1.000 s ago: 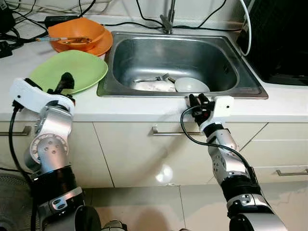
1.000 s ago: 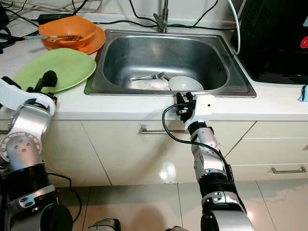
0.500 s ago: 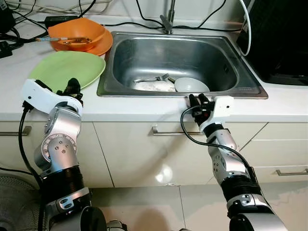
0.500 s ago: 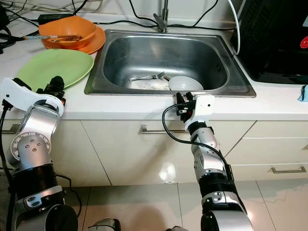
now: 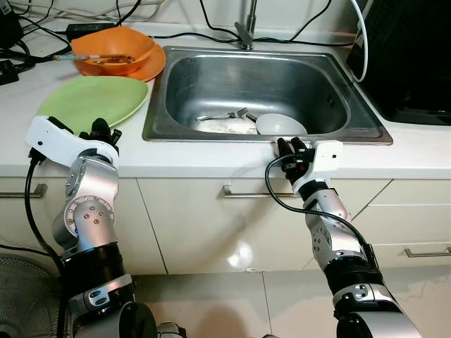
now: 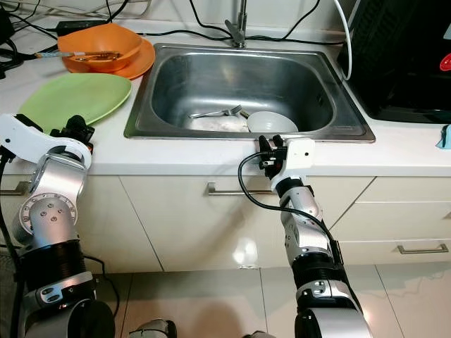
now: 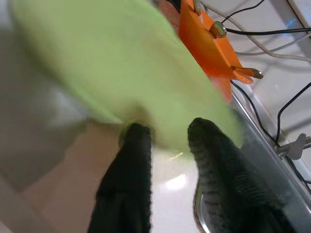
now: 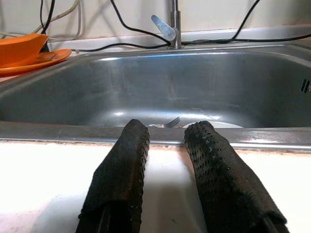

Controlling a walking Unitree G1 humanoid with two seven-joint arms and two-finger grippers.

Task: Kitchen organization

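We see the green plate [image 7: 121, 73] badly blurred; the black appliance [image 5: 416, 56] far right is cut off.

A light green plate [image 5: 94, 102] is tilted up just left of the grey steel sink [image 5: 266, 84], with an orange bowl [image 5: 113, 46] on an orange plate [image 5: 150, 67] behind it. Inside the sink sit a white bowl [image 5: 280, 124] and a silver fork [image 5: 223, 115]; the countertop [image 5: 211, 155] is white, the cabinet fronts [image 5: 204, 218] cream
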